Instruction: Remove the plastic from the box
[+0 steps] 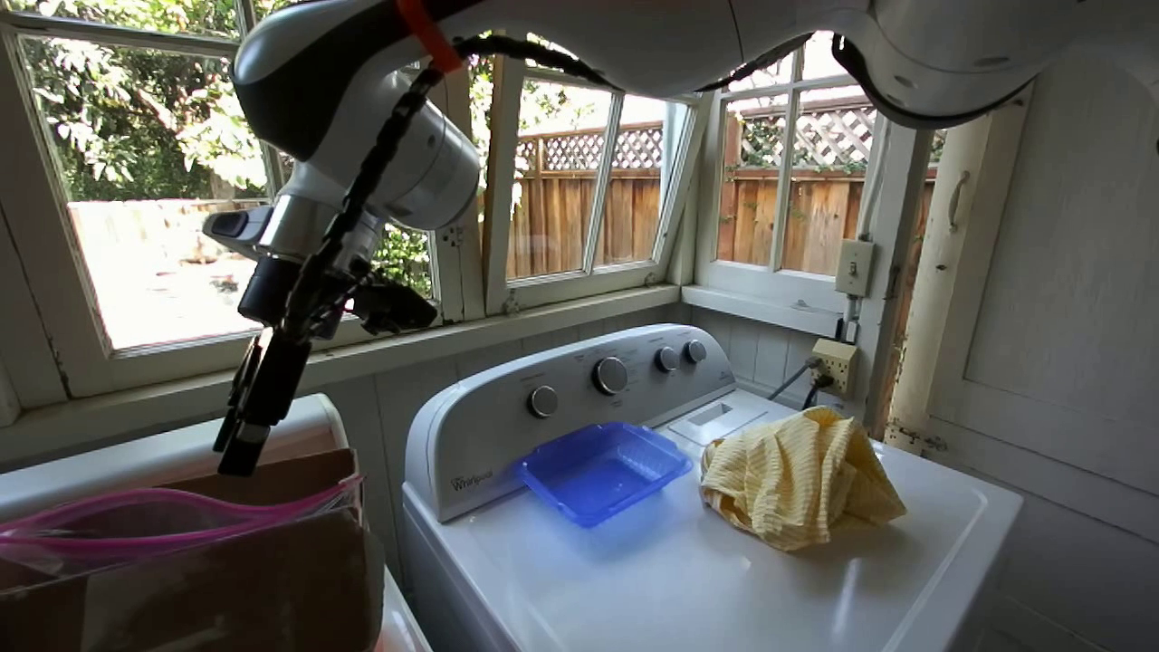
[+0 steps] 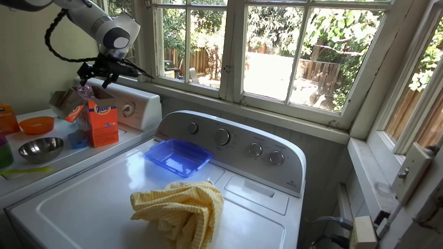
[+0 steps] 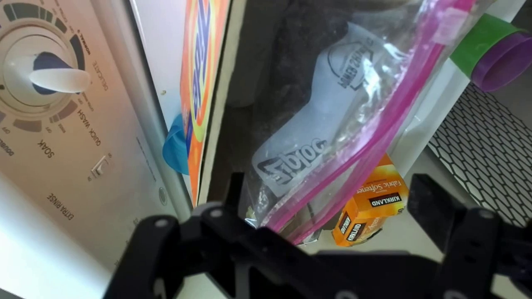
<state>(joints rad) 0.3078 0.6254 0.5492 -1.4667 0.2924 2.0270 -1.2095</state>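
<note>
Jaws spread wide | Ziploc bag [image 3: 330, 118]: clear, crinkled, glossy, pink-rimmed | sticking partly out of cardboard box [image 1: 272, 589]

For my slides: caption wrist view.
Open black gripper over pink-rimmed clear plastic bag at mouth of orange cardboard box.

claw [image 3: 328, 187] spread wide over the plastic bag [image 3: 320, 110] (pink-rimmed).

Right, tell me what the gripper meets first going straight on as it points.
Probably the plastic bag: in the wrist view its pink rim shows ahead of the open gripper; depth is unclear.
</note>
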